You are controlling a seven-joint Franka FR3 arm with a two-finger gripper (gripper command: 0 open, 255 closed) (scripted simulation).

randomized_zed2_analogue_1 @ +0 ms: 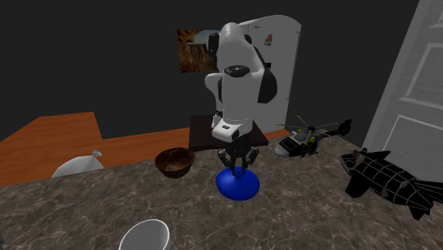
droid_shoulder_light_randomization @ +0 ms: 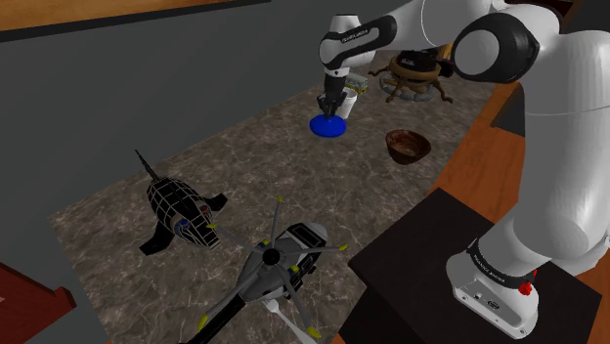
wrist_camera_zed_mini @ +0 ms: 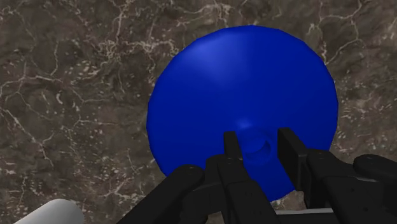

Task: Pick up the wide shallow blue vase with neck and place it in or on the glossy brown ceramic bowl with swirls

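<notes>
The wide, shallow blue vase [droid_shoulder_light_randomization: 328,127] [randomized_zed2_analogue_1: 238,186] [wrist_camera_zed_mini: 242,89] stands upright on the dark marble tabletop [droid_shoulder_light_randomization: 225,166]. My black gripper [droid_shoulder_light_randomization: 332,110] [randomized_zed2_analogue_1: 237,169] [wrist_camera_zed_mini: 259,147] comes straight down onto it. In the wrist view the short blue neck sits between the two fingers [wrist_camera_zed_mini: 232,149], which stand open around it. The glossy brown bowl [droid_shoulder_light_randomization: 408,145] [randomized_zed2_analogue_1: 174,162] sits on the same surface a short way off, toward the shoulder view's right, with nothing in it.
A black wire-patterned fish model [droid_shoulder_light_randomization: 181,213] [randomized_zed2_analogue_1: 387,181] and a grey toy helicopter [droid_shoulder_light_randomization: 279,264] [randomized_zed2_analogue_1: 305,138] lie nearer my stand [droid_shoulder_light_randomization: 440,254]. A brown ornament [droid_shoulder_light_randomization: 415,78] and a small white cup [droid_shoulder_light_randomization: 357,88] stand beyond the vase.
</notes>
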